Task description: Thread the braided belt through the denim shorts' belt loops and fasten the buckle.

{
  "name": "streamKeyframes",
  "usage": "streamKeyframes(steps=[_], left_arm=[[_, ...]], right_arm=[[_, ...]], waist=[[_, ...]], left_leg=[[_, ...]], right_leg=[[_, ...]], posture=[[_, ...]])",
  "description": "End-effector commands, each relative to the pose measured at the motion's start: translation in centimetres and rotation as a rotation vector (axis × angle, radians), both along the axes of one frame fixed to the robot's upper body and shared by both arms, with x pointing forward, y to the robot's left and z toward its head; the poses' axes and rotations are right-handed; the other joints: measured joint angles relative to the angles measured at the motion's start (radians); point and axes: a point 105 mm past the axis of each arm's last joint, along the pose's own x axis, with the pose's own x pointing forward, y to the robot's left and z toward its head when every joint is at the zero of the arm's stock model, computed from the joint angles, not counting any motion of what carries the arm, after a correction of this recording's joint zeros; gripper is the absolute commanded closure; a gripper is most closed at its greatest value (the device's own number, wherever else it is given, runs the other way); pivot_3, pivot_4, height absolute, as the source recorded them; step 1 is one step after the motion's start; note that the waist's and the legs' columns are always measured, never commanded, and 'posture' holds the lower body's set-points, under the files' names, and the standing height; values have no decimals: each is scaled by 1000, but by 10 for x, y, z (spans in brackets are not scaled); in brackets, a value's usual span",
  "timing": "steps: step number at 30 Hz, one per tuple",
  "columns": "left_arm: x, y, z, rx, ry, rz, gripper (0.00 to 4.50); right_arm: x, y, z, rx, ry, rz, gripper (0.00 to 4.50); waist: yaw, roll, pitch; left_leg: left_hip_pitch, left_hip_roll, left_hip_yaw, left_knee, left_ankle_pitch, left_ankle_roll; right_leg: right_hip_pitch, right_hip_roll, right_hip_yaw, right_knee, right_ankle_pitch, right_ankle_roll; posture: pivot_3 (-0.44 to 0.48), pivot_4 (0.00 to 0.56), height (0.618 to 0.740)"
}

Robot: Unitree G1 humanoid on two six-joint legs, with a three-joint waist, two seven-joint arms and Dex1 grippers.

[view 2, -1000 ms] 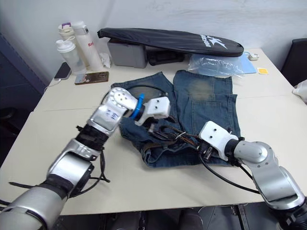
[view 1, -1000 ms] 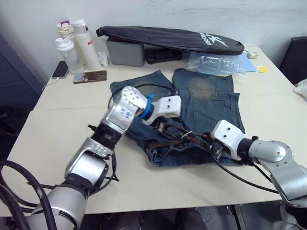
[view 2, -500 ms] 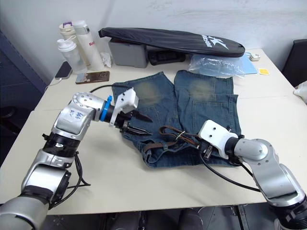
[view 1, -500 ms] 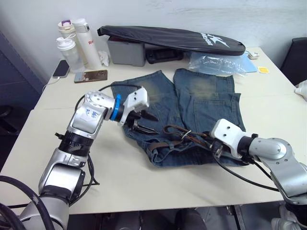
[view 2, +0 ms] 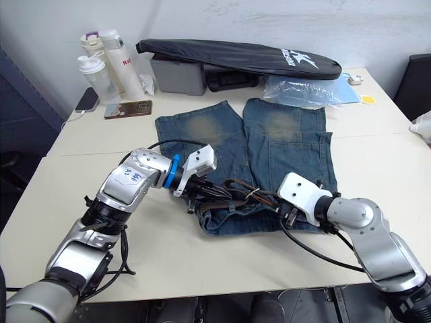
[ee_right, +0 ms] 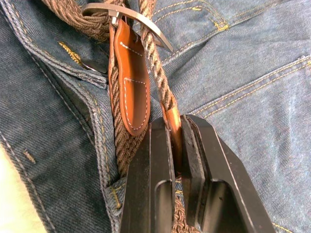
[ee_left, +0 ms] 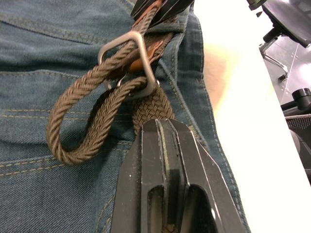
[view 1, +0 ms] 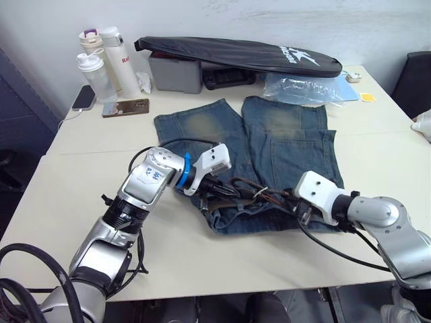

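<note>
We see the denim shorts [view 1: 269, 155] lying flat on the table [view 1: 202, 269]. The braided belt [view 1: 259, 195] lies along the waistband. Our left gripper [ee_left: 163, 133] pinches the belt just beside the buckle [ee_left: 129, 63]. Our right gripper [ee_right: 177, 128] squeezes the belt's reddish-brown tip [ee_right: 171, 119].

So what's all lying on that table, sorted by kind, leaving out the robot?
Bottles: 3
Phones: 2
Denim shorts: 1
Braided belt: 1
Long black bag: 1
Grey box: 1
Clear plastic bag: 1
Yellow sticky note: 1
Total: 11
</note>
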Motion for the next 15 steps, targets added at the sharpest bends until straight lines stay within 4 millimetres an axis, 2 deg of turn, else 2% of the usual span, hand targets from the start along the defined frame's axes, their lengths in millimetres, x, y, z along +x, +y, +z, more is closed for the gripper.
streamKeyframes(steps=[1,4,8,11,15], left_arm=[[0,-8,-13,82,-83,10,4453],[-11,-13,-24,91,-53,-10,4453],[-17,-10,-52,160,-56,11,4453],[-25,-11,-62,170,-27,18,4453],[-27,-7,-65,167,-4,43,4453]], right_arm=[[-2,-3,17,-15,-71,-6,4500],[-2,-4,18,-17,-72,-5,4500],[-6,-4,19,-32,-80,5,4500],[-10,-5,19,-64,-94,23,4500],[-14,-20,15,-137,-119,4,4500]], waist=[[0,0,0],[5,-1,0],[2,0,0],[5,-1,0],[8,-1,-1]], left_leg=[[0,0,0,0,0,0],[0,0,0,1,0,0],[0,0,1,1,0,0],[0,0,1,1,0,0],[1,0,1,1,0,0]], right_leg=[[0,0,0,0,0,0],[0,0,0,0,0,0],[0,0,1,0,0,0],[0,-1,1,0,0,0],[1,-1,1,-3,0,0]], posture=[[0,150,645],[0,150,645],[0,150,645],[0,150,645],[0,150,645]])
